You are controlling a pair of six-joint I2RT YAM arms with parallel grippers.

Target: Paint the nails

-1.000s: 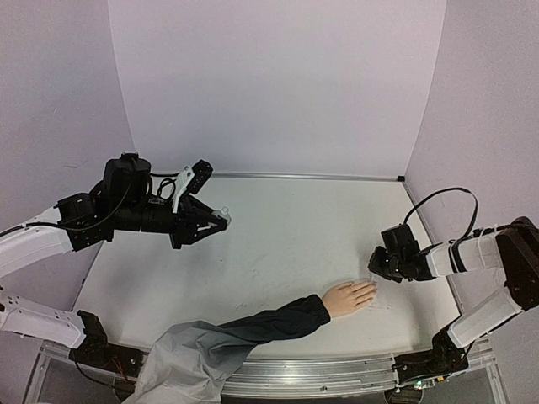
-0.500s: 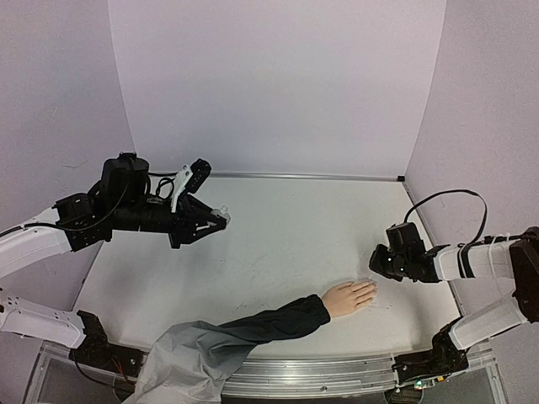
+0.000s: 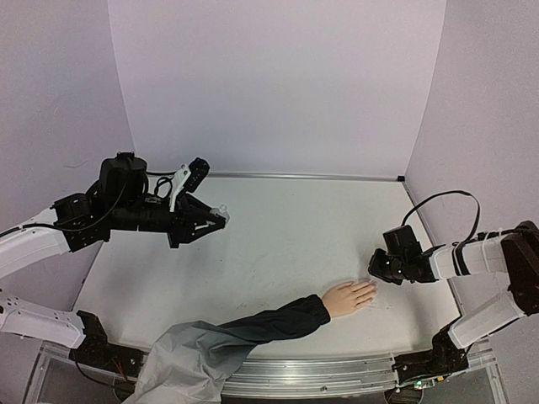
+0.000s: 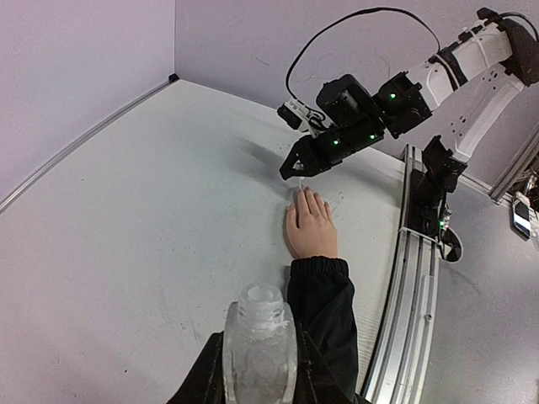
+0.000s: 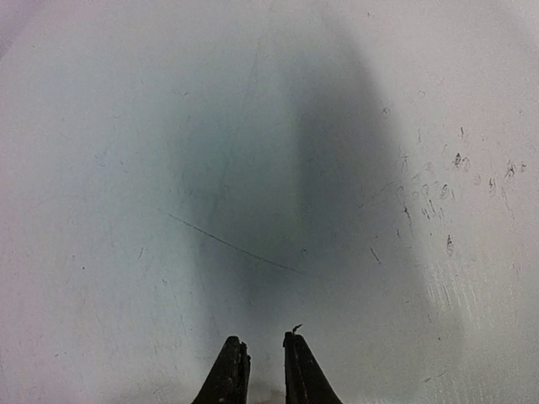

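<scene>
A pale peach mannequin hand (image 3: 349, 296) in a dark navy sleeve (image 3: 269, 324) lies flat on the white table, fingers pointing right. Its nails (image 4: 303, 195) are skin-toned and barely distinguishable. My right gripper (image 3: 373, 273) hovers low just beyond the fingertips, its jaws nearly closed on a small clear whitish item (image 4: 296, 190) that reaches down toward the fingertips. In the right wrist view the gripper (image 5: 263, 353) shows only bare table ahead. My left gripper (image 3: 221, 216) is shut on a clear open bottle (image 4: 259, 337) and holds it in the air at the left.
A grey cloth (image 3: 185, 362) hangs over the table's front edge at the end of the sleeve. An aluminium rail (image 4: 413, 252) runs along the near edge beside the right arm's base (image 4: 438, 168). Lilac walls close in the back and sides.
My right gripper has shifted slightly back and forth near the fingertips, ending a little lower. The left arm and the bottle have barely moved.
</scene>
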